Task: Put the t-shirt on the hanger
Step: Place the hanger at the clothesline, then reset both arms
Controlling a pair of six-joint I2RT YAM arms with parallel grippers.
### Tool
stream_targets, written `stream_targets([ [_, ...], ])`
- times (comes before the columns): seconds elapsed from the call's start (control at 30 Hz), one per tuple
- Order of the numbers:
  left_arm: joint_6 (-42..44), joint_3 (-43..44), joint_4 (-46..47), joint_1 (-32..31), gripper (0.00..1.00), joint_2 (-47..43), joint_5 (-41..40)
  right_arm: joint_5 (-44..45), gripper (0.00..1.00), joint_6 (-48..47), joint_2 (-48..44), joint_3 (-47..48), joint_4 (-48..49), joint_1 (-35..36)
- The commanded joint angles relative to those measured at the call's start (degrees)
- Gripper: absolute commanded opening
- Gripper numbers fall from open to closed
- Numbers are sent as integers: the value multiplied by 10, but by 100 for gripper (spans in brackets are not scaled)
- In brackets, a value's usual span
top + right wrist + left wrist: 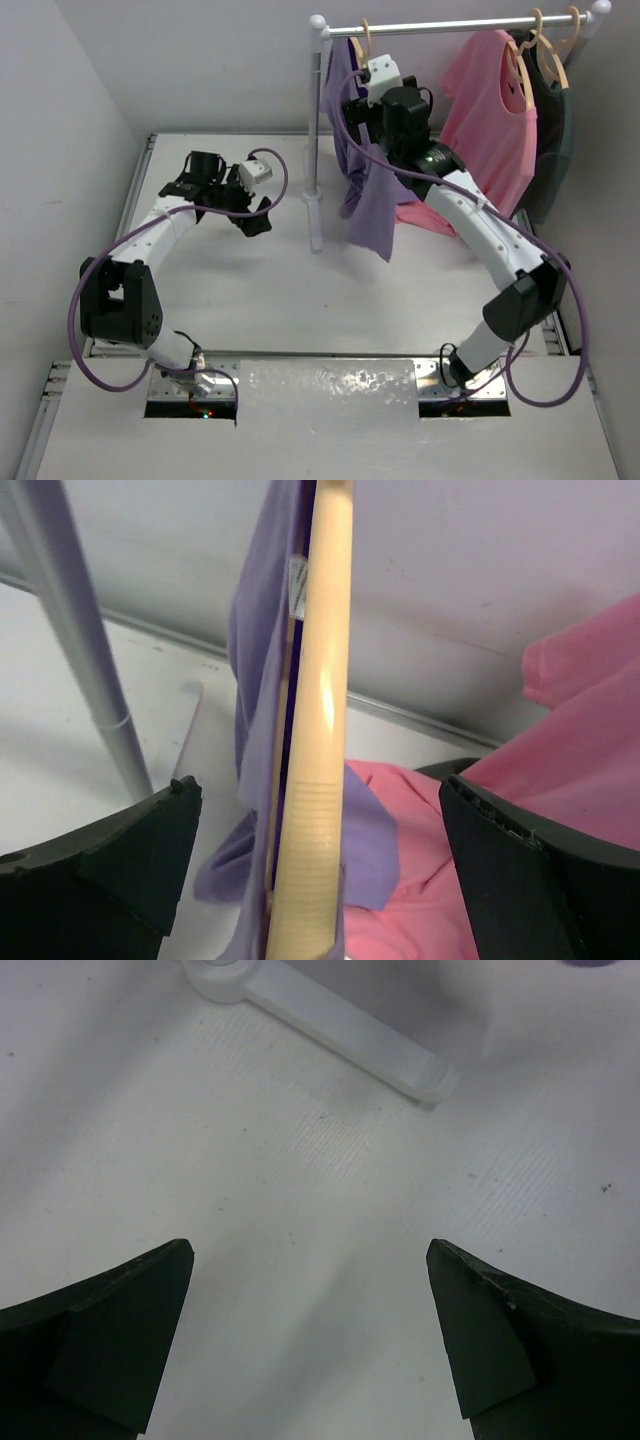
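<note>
The lavender t-shirt [370, 215] hangs on the tan hanger [363, 38] at the left end of the rack rod, drooping in folds. In the right wrist view the hanger [322, 730] runs up between the fingers, with the t-shirt [255, 680] draped round it. My right gripper [358, 105] [318, 785] is open, its jaws wide on either side of the hanger and touching neither it nor the cloth. My left gripper [225, 195] [310, 1260] is open over the bare table, with nothing between its fingers.
The rack's rod [450, 25] rests on a white post [317, 130] [75, 630] with a flat foot [330, 1030] on the table. A pink t-shirt [495, 110] [560, 780] and a dark garment [555, 140] hang to the right on like hangers.
</note>
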Motion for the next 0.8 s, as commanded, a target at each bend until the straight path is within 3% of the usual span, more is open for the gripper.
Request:
stream_targets([
  [0.0,-8,-5,7,5,100,-14,14,-49,99,0,-67,2,-3,1],
  [0.17,-13,-17,11,5,100,-14,12,-84,99,-6,-185,-50,-41,2],
  [0.27,-24,-26,20,6,100,-17,-2,-101,99,22,-291,-146,-23,2],
  [0.4,-45,-53,38,5,100,-24,-51,18,99,75,-401,-355,-43,1],
  [0.43,-51,-60,47,5,100,-30,-62,74,99,96,-411,-389,-91,1],
  [0.57,-67,-89,69,5,100,-45,-131,136,99,203,-422,-536,-174,0],
  [0.67,-85,-115,89,5,100,-63,-201,122,99,252,-437,-661,-125,0],
  [0.77,-102,-128,95,5,100,-86,-218,115,99,269,-463,-717,-42,-1],
])
